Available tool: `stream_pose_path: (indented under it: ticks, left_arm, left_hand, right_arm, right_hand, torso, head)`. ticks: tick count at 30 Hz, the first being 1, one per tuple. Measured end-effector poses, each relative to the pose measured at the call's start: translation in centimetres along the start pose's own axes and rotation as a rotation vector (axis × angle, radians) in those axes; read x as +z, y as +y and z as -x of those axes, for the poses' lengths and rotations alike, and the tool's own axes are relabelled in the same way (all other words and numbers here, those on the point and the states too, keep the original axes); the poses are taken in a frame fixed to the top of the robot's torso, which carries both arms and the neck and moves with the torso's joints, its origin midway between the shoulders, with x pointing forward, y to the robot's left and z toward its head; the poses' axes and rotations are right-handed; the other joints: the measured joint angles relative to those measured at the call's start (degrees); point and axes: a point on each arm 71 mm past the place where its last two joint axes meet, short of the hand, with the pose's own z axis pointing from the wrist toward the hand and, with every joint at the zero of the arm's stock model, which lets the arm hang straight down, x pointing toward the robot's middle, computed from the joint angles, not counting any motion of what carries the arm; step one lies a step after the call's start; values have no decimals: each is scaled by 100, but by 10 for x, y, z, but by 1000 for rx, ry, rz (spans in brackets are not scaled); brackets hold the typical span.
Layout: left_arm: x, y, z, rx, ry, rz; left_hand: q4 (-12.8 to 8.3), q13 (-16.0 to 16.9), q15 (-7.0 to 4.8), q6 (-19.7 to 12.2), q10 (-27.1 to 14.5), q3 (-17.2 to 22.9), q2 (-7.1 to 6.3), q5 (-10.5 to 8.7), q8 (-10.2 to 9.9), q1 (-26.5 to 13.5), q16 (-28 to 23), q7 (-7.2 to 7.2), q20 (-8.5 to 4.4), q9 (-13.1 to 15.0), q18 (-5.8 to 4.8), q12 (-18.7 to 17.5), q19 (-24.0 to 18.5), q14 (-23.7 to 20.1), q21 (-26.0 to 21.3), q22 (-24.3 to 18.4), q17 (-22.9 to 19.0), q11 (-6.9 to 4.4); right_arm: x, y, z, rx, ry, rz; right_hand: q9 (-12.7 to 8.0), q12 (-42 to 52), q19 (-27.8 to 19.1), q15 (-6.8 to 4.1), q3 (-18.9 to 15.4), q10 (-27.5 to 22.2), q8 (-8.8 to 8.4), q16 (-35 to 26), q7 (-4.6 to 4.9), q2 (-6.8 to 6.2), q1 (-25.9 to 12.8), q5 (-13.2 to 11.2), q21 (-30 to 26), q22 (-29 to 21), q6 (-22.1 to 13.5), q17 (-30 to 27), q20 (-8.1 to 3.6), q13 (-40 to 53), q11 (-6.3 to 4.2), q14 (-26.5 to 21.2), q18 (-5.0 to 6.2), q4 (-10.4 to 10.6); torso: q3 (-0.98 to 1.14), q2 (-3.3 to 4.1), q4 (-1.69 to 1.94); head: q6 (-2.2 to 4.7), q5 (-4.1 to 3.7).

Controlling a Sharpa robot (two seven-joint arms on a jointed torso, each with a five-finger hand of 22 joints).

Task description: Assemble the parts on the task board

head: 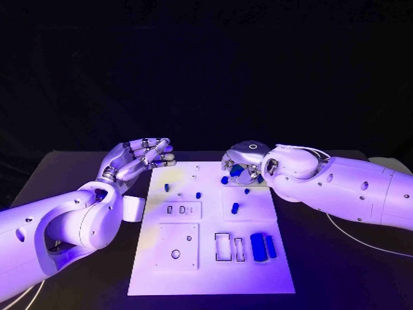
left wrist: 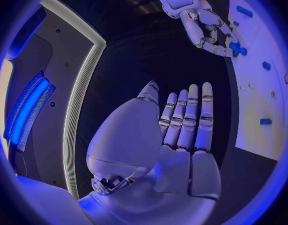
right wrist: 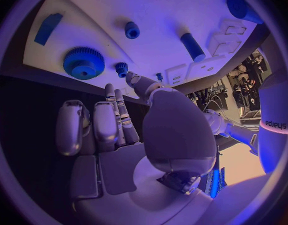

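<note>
While your right silver hand (head: 242, 161) hangs over the far edge of the white rectangular task board (head: 211, 271), fingers pointing down around the small blue plastic gear (right wrist: 121, 67), you seem to be at the pick-up; whether it already grips the gear, I cannot tell. Your left hand (head: 137, 159) hovers beside the board, fingers straight, holding nothing. Next, seat the gear carefully. A long blue block (head: 259, 247) lies near the board's slots.

The right robot hand (head: 244, 161) is covering the blue parts (head: 234, 172) beneath it on the task board (head: 160, 274), hiding their shapes.
</note>
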Motion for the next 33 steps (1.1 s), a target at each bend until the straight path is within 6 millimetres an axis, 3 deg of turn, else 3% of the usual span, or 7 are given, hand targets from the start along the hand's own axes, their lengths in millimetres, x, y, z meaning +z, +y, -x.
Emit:
stream_pose_path:
  ticks: [12,14,26,28,33]
  left_arm:
    - [0,0,0,-1,2,1]
    - [0,0,0,-1,2,1]
    - [0,0,0,-2,3,2]
    - [0,0,0,-2,3,3]
    - [1,0,0,-2,2,4]
  left_hand:
    - [0,-1,0,0,0,0,0,0,0,0,0,0,0,-1,-2,0,0,0,0,-6,0,0]
    - [0,-1,0,0,0,0,0,0,0,0,0,0,0,-1,-2,0,0,0,0,-6,5,0]
    - [0,-8,0,0,0,0,0,0,0,0,-29,0,0,-7,-3,-51,-1,0,-1,-21,11,0]
    - [0,-8,0,0,0,0,0,0,0,0,-29,0,0,-7,-3,-62,-1,0,-1,-25,11,0]
    - [0,-8,12,0,-14,0,0,0,0,0,-29,0,0,-15,-4,-72,-1,-12,-1,-28,16,13]
  right_arm:
    - [5,3,-6,-6,30,1]
    - [6,3,-7,-6,33,0]
    - [8,4,-12,-3,41,3]
    - [8,4,-12,-2,42,4]
    - [9,5,-13,-1,43,6]
  right_hand:
    - [40,26,61,21,44,0,0,232,0,30,30,6,162,243,0,243,21,28,0,-21,2,44]
    - [56,53,81,21,63,24,0,255,-7,30,30,27,200,284,38,258,1,34,-24,-21,-73,63]
    - [153,111,263,20,277,291,101,458,-61,120,120,59,451,470,206,449,-19,67,-81,-21,-73,100]
    - [169,111,265,20,292,319,102,465,-71,120,120,59,471,470,217,460,-21,74,-100,-21,-156,88]
    - [206,111,273,20,327,377,145,492,-105,186,99,59,484,470,250,470,-29,76,-117,-21,-159,117]
  torso:
    - [-3,31,21]
    - [-3,35,25]
    - [1,55,25]
    - [1,60,25]
    - [2,66,25]
  head:
    - [5,-12]
    - [-1,-12]
    - [-9,20]
    - [-13,25]
    - [-18,24]
